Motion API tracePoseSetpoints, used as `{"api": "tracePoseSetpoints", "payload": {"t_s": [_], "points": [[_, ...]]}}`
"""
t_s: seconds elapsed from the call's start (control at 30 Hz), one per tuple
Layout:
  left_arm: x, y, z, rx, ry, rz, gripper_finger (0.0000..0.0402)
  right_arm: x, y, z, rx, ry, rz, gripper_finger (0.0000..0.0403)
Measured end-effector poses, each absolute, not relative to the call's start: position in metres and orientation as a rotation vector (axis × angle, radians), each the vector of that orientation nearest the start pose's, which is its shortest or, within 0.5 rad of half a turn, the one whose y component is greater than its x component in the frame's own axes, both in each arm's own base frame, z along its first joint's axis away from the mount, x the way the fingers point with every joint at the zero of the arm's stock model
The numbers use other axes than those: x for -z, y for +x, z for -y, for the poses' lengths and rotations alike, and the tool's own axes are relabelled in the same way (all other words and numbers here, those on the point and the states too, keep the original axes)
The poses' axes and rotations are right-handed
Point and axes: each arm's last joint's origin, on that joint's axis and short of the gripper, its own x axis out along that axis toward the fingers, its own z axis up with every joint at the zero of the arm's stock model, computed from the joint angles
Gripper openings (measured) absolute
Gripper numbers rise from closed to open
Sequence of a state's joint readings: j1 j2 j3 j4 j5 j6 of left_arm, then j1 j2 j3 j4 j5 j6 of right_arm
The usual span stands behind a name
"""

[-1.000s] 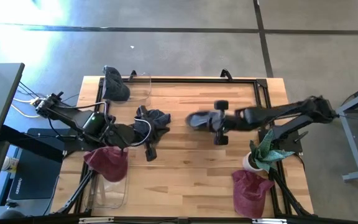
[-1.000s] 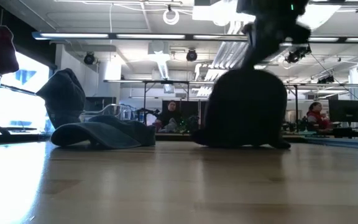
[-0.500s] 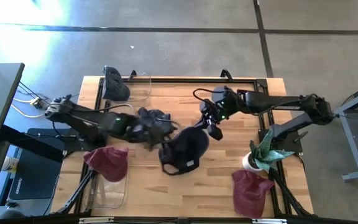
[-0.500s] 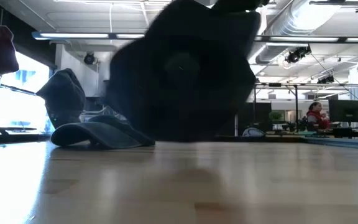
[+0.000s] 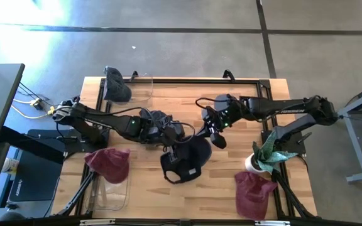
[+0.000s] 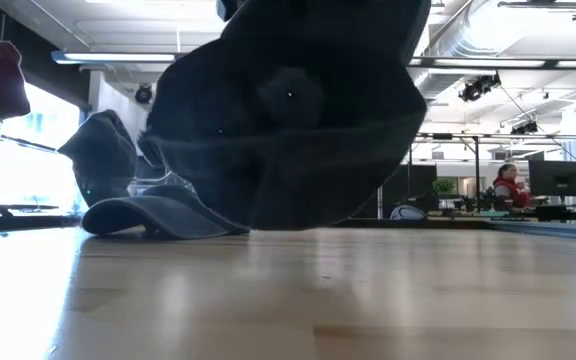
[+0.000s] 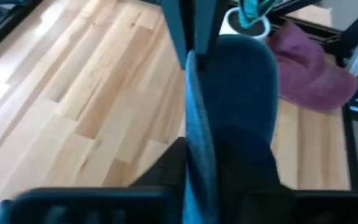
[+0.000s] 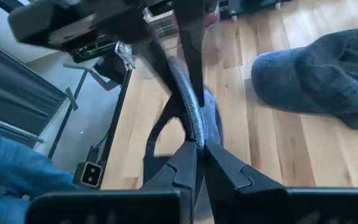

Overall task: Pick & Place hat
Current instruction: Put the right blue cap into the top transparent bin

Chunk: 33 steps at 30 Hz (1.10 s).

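A dark blue cap (image 5: 184, 158) hangs between both arms over the table's middle, and it fills the low view (image 6: 288, 120). My left gripper (image 5: 171, 133) reaches in from the table's left and is shut on the cap's left side. My right gripper (image 5: 213, 137) comes from the right and is shut on the cap's right side. A grey cap (image 5: 154, 119) lies on the table under my left arm, resting on its brim and crown (image 6: 163, 215). My left gripper pinches the dark cap's thin rim edge (image 7: 196, 155) between its two fingers, slanting down from the table's left. Its own fingers are in view at the cap's edge. The cap hangs clear of the table. My right gripper pinches the cap's rim edge (image 8: 194, 134) between its fingertips (image 8: 185, 165), slanting in from the table's right. The rim runs straight away from the fingers toward the left gripper (image 8: 179, 56). The crown sags below the hold, off the wood.
A grey cap (image 5: 115, 85) sits on a clear bin at the far left corner. A maroon cap (image 5: 109, 163) sits on a clear bin at the near left. Another maroon cap (image 5: 253, 191) and a potted plant (image 5: 263, 157) stand near right. Bare wood shows in the near middle.
My right gripper lifted the dark cap off the table and carried it toward the near edge, so it now looms in the low view. My left gripper reached right, over the grey cap, and took hold of the dark cap's other side.
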<state>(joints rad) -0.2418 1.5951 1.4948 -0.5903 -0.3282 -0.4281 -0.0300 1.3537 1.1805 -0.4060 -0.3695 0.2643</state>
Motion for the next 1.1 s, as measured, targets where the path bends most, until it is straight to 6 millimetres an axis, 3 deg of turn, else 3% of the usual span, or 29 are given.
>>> {"api": "tracePoseSetpoints", "payload": {"t_s": [0.07,0.2,0.27,0.43,0.6,0.7,0.8,0.87,0.97,1.1], "points": [[-0.342,0.343,0.072,-0.224,-0.242,-0.628,0.0011,-0.326,0.294,-0.003,-0.236,0.36,-0.614,0.0035],[-0.339,0.344,0.057,-0.268,-0.47,-0.656,0.001,-0.331,0.288,0.002,-0.189,0.329,-0.648,0.0081],[-0.336,0.343,0.044,-0.326,-0.574,-0.698,0.0005,-0.342,0.278,0.009,-0.102,0.297,-0.685,0.0107],[-0.325,0.347,-0.002,-0.441,-0.748,-0.748,0.0003,-0.376,0.246,0.016,0.038,0.149,-0.743,0.0161],[-0.294,0.367,-0.058,-0.473,-0.876,-0.786,0.0002,-0.381,0.228,0.004,-0.109,0.039,-0.757,0.0206],[-0.282,0.374,-0.084,-0.455,-0.945,-0.779,0.0002,-0.359,0.223,-0.01,-0.283,-0.026,-0.793,0.0223],[-0.272,0.386,-0.105,-0.426,-0.986,-0.723,0.0002,-0.327,0.224,-0.023,-0.368,-0.097,-0.805,0.0226],[-0.265,0.383,-0.115,-0.443,-1.017,-0.741,0.0001,-0.303,0.226,-0.029,-0.402,-0.143,-0.807,0.0226],[-0.271,0.383,-0.127,-0.423,-1.047,-0.682,0.0001,-0.268,0.23,-0.034,-0.426,-0.248,-0.786,0.0227],[-0.271,0.379,-0.133,-0.427,-1.066,-0.688,0.0001,-0.235,0.238,-0.035,-0.321,-0.372,-0.721,0.0227]]}}
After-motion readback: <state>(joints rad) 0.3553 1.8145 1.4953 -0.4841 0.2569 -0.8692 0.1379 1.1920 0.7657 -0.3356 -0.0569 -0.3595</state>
